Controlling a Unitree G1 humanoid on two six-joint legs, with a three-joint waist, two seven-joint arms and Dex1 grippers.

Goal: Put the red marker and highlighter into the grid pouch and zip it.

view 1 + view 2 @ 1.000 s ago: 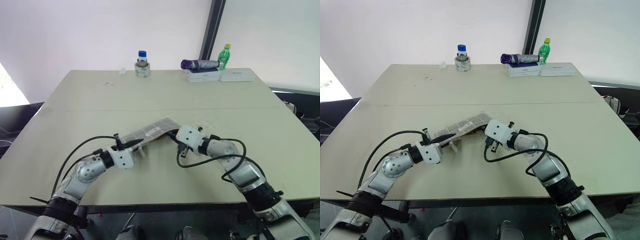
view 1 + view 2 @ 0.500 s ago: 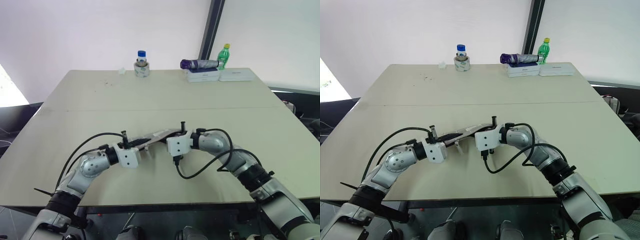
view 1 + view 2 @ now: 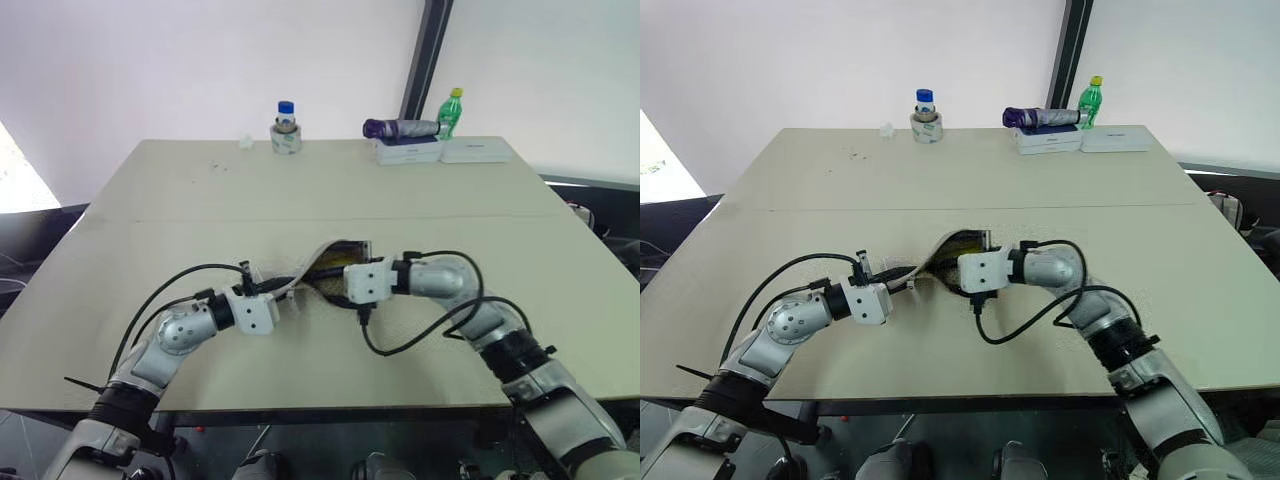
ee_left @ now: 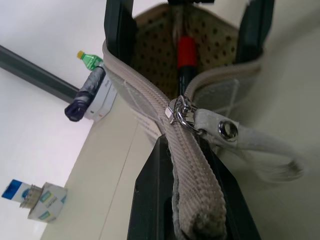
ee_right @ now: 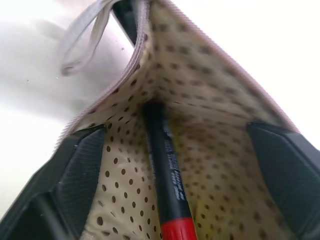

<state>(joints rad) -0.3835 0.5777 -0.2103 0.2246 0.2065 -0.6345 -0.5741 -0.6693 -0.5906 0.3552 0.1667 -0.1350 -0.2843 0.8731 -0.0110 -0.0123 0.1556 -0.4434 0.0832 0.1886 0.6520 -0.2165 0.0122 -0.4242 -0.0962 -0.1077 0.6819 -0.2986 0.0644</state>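
Observation:
The grid pouch (image 3: 322, 258) lies mid-table, its mouth raised and spread wide. My left gripper (image 3: 286, 289) is shut on the pouch's zip end, with the zip tape between its fingers (image 4: 150, 200) just behind the metal pull (image 4: 179, 112). From the other side my right gripper (image 3: 330, 272) reaches into the mouth. It stands open, its fingers (image 5: 80, 170) pressing the dotted lining apart. The red marker (image 5: 162, 170) lies inside the pouch between those fingers, and its red end (image 4: 186, 52) shows in the left wrist view. The highlighter is hidden.
Along the table's far edge stand a blue-lidded jar on a tape roll (image 3: 285, 128), a purple bundle (image 3: 400, 128) on white boxes (image 3: 408, 151), and a green bottle (image 3: 453, 110). The table (image 3: 180, 210) is bare around the pouch.
My right gripper has opened inside the pouch and risen a little, spreading and lifting the mouth. The left gripper keeps its hold in the same spot.

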